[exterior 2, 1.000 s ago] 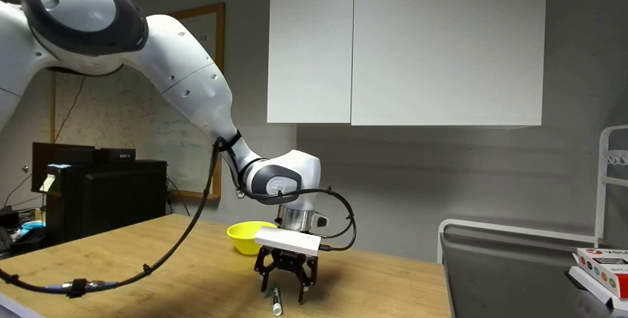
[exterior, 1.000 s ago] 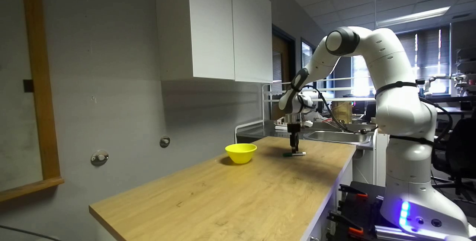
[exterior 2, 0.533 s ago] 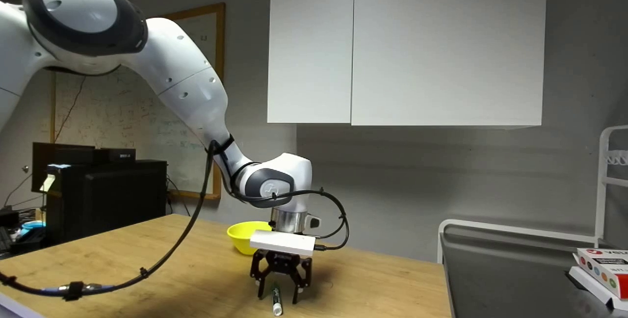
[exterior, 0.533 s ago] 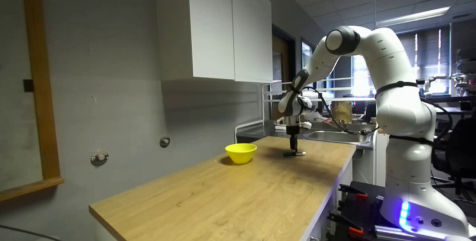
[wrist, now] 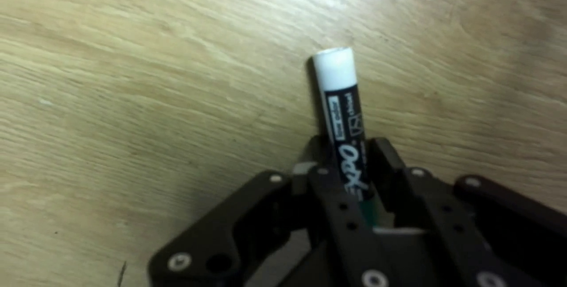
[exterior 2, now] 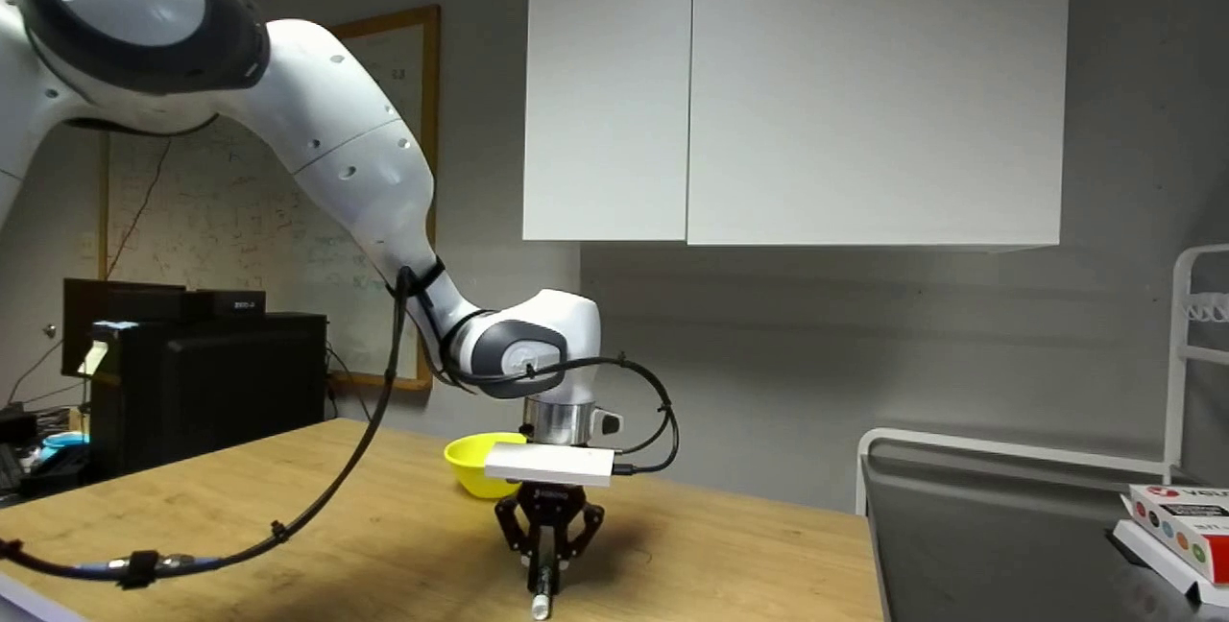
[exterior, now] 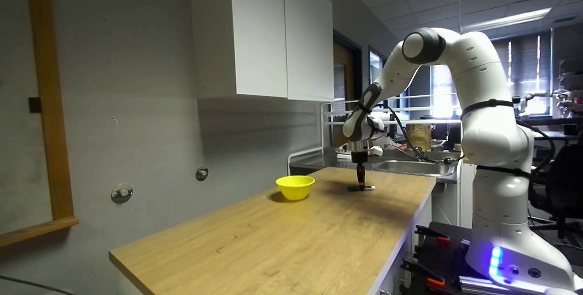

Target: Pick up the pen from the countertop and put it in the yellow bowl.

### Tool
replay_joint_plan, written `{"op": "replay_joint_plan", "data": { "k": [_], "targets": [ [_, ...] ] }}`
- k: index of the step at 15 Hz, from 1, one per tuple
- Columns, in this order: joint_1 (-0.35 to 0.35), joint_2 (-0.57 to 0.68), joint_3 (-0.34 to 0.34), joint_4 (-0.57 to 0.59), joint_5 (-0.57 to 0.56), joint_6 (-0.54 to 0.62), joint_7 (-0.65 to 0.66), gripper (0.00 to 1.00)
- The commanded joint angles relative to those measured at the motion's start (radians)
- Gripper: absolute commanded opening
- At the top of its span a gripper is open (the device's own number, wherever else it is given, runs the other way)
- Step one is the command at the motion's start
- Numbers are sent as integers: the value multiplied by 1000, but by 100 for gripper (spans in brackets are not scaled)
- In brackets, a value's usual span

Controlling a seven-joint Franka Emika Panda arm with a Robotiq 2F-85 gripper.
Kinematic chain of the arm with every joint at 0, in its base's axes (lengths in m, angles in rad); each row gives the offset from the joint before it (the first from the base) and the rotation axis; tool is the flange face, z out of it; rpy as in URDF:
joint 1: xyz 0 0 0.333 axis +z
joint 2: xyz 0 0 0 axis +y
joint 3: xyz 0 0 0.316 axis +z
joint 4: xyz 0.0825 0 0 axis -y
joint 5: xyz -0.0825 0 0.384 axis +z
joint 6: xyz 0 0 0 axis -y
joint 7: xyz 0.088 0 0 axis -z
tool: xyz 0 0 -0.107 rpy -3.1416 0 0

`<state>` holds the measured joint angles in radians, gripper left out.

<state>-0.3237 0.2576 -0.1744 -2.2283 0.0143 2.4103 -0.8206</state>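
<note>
The pen [wrist: 335,70], a dark marker with a white end and some green, lies at the level of the light wooden countertop [exterior: 273,240]. My gripper [wrist: 351,145] is closing on it, one finger on each side of its barrel; the green end is partly hidden between them. In an exterior view the white end of the pen [exterior 2: 542,607] sticks out below the gripper [exterior 2: 544,579]. The yellow bowl [exterior: 295,190] stands upright nearby, towards the wall. In an exterior view, the gripper's white mount covers part of the bowl [exterior 2: 470,464].
A grey wall runs behind the countertop, with white cabinets [exterior: 284,35] high above it. Beyond the far end are a metal sink [exterior: 412,167] and a white rail [exterior 2: 1008,449]. A box [exterior 2: 1181,521] lies there on a dark surface. A black cable [exterior 2: 365,449] loops from the arm.
The gripper came down slightly and shifted a little over the pen. Its fingers, wide apart before, are coming together on the pen. The bowl has stayed put.
</note>
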Motion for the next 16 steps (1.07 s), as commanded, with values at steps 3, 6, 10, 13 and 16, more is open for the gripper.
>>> {"op": "replay_joint_plan", "data": {
  "k": [3,6,10,13,16],
  "targets": [
    [26,-174,-24,-117,-21,10,194,10],
    [45,-267,-15,-107,8,-9,339,11],
    [104,-347,7,-53,4,14,594,11],
    [147,-345,42,13,-28,84,819,11],
    [171,-296,86,81,-111,170,1050,11]
  ]
}}
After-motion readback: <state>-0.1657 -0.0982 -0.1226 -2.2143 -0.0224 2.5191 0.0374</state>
